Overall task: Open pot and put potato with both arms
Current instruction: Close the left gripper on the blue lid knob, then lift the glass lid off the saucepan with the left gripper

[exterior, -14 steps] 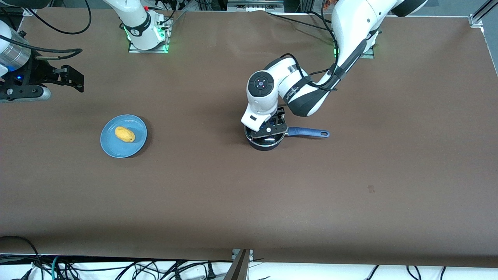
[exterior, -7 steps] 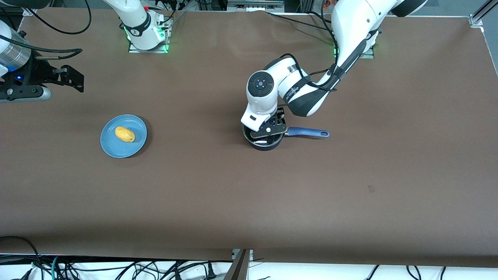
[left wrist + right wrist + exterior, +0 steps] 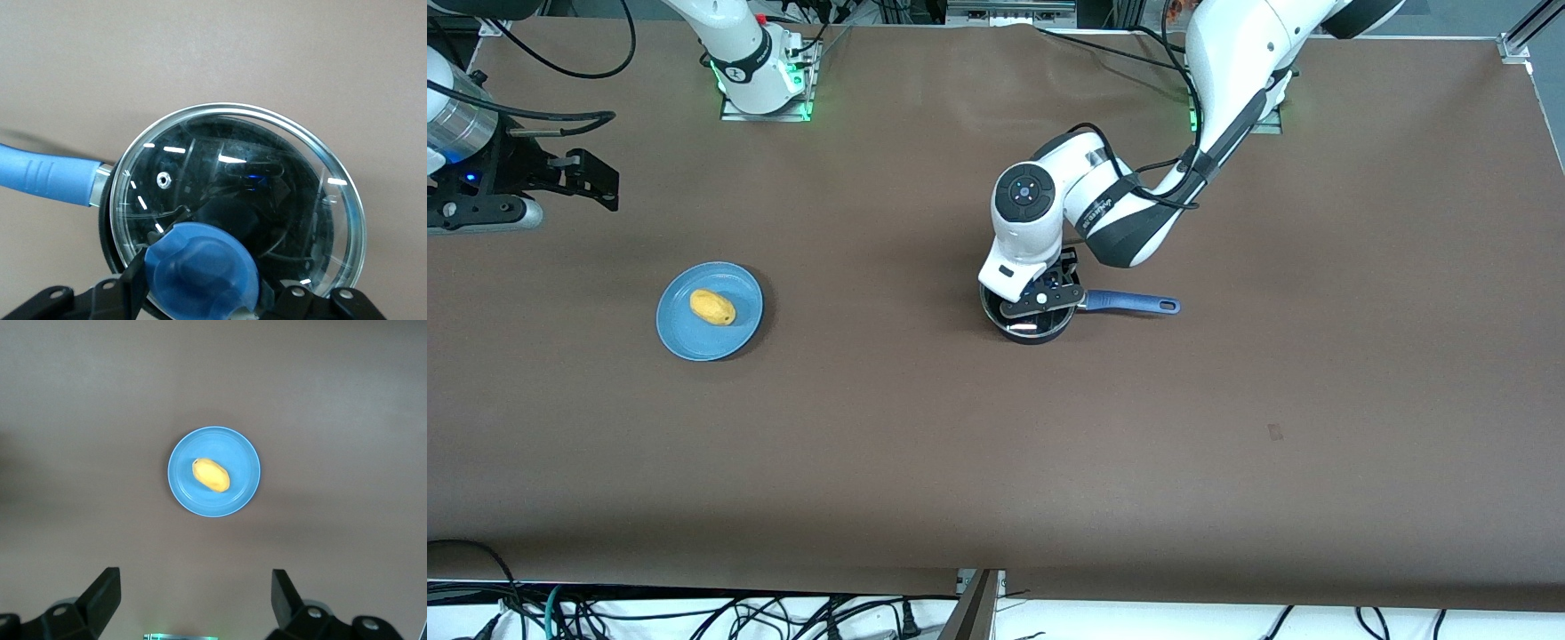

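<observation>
Since a second ago the glass lid (image 3: pixel 1028 322) has tipped up off the pot (image 3: pixel 1033 331), catching light. Right gripper (image 3: pixel 193 600) waits spread wide, empty, high over the blue plate (image 3: pixel 743 329) bearing the potato (image 3: pixel 712 307). Left gripper (image 3: pixel 200 293) pinches the lid's blue knob (image 3: pixel 203 270); lift straight, then carry toward the bare cloth nearer the camera, avoiding the pot's handle (image 3: pixel 1129 303).

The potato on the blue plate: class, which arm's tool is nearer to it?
Right. The right tool hangs open, high over the table near the plate holding the potato. The left tool is at the pot, gripping its lid knob.
</observation>
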Motion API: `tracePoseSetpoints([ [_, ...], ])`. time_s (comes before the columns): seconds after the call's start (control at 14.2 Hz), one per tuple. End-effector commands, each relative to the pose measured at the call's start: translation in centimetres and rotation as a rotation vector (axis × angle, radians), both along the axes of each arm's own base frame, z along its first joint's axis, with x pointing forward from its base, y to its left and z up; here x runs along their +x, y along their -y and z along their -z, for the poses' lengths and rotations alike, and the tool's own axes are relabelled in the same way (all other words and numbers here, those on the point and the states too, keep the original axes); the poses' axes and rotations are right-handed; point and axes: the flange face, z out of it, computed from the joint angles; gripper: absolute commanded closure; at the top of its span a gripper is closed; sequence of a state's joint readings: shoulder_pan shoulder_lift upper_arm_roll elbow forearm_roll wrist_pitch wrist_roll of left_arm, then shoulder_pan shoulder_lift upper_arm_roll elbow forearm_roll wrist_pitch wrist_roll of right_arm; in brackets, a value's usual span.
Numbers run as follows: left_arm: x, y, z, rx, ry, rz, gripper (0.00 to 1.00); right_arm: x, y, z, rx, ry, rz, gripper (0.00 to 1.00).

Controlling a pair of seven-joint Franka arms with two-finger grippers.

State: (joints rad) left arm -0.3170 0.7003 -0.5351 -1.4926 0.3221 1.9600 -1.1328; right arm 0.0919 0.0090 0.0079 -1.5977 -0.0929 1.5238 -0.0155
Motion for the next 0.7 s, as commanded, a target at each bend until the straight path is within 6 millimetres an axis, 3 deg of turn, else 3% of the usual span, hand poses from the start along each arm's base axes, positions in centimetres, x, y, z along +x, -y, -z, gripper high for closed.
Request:
tracePoseSetpoints([
  [0.0,0.3,-0.7,-1.9,0.052,0.026,0.008,0.45,0.2,-0.1,-0.3,0.013,-0.004,0.007,0.0],
  [0.35,0.9,-2.2,-5.2,0.141,-0.04,0.051,0.44,0.1,0.0,-0.4,0.013,-0.002,0.008,0.0],
  [0.63,2.3,-5.3,-6.4,0.183,-0.093,0.081,0.43,0.1,0.0,-0.4,0.013,-0.003,0.007,0.0],
])
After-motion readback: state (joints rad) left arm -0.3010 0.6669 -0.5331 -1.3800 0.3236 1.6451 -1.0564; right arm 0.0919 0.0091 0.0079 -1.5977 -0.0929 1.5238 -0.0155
